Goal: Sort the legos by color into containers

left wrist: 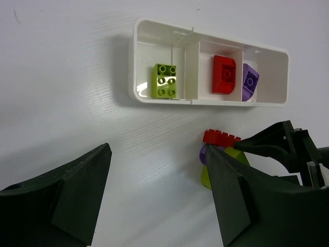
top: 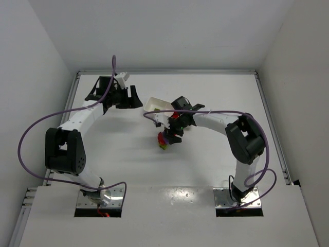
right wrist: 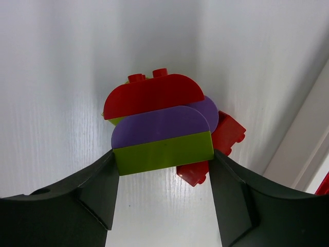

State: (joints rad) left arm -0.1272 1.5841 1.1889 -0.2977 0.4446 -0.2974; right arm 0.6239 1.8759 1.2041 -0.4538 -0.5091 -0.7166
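Observation:
The white tray (left wrist: 154, 98) lies on the table with a yellow-green brick (left wrist: 164, 81) in its left compartment, a red brick (left wrist: 224, 74) in the middle one and a purple brick (left wrist: 250, 82) in the right one. In the top view the tray (top: 154, 105) is partly hidden by my right arm. A small pile of red, purple and yellow-green bricks (top: 163, 140) sits in front of it. My right gripper (right wrist: 163, 154) is down at the pile, its fingers against both ends of a yellow-green brick (right wrist: 162, 153) under a purple arch (right wrist: 159, 126). My left gripper (left wrist: 157, 149) is open and empty above the table.
A red arch brick (right wrist: 154, 95) and a red studded brick (right wrist: 226, 135) lie against the held pile. The table's raised rails (top: 267, 113) run along the sides and back. The right gripper (left wrist: 277, 146) shows in the left wrist view beside the pile.

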